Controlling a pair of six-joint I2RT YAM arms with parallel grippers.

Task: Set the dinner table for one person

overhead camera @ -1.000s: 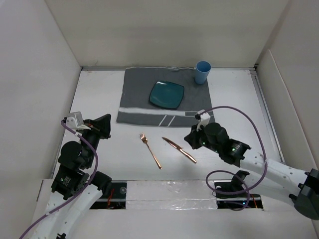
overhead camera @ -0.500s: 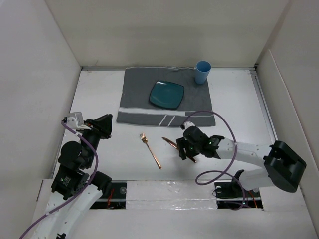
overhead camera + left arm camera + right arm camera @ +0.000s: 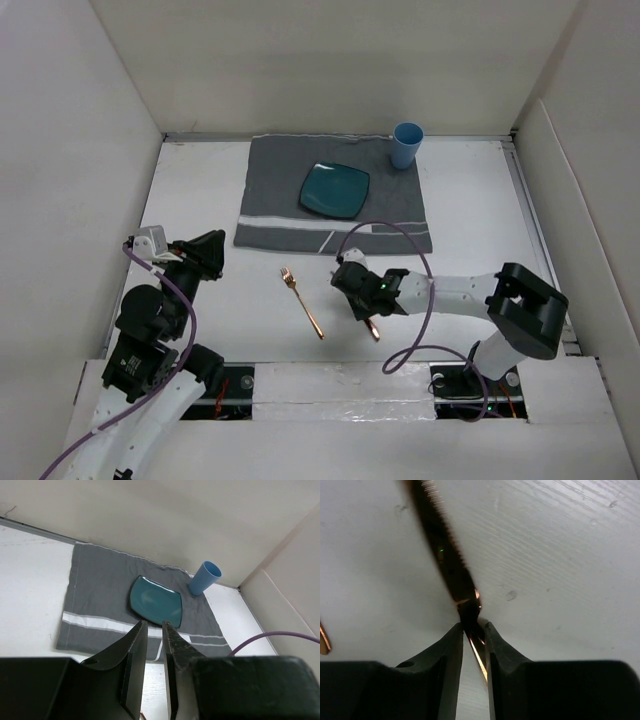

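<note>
Knife (image 3: 445, 555), copper-coloured, is pinched where blade meets handle between the closed-in jaws of the right gripper (image 3: 472, 627), down at the white dinner table (image 3: 200, 190) just in front of a grey striped placemat (image 3: 275, 190). A matching fork (image 3: 303, 303) lies to its left. A teal square plate (image 3: 335, 190) and blue cup (image 3: 406, 145) sit on the placemat. The left gripper (image 3: 154, 625) hangs raised at the table's left, jaws slightly parted, holding nothing.
</note>
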